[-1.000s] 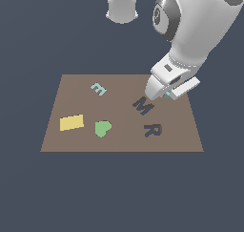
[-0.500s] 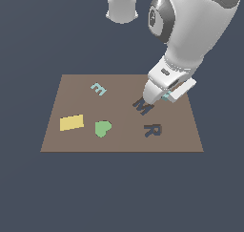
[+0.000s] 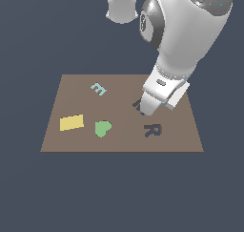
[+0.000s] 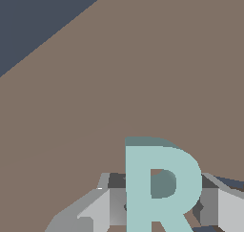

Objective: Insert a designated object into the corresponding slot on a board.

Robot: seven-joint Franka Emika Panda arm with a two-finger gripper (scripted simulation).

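In the wrist view the pale teal R block (image 4: pixel 162 185) sits between my gripper's (image 4: pixel 159 214) grey fingers (image 4: pixel 97 209), held over bare brown board (image 4: pixel 143 73). My gripper is shut on it. In the exterior view the gripper (image 3: pixel 150 107) hangs low over the board (image 3: pixel 119 142), just behind the dark R-shaped slot (image 3: pixel 152 130) and a little toward the exterior view's right of it. The arm hides most of the block there. The slot lies open with nothing in it.
A dark M-shaped recess (image 3: pixel 137 104) is mostly covered by the hand. A pale teal E (image 3: pixel 98 88), a yellow rectangle (image 3: pixel 71 122) and a green shape (image 3: pixel 102 128) lie on the board toward the exterior view's left.
The hand has moved toward the exterior view's left and lower over the board, carrying the teal R, and now covers most of the M recess.
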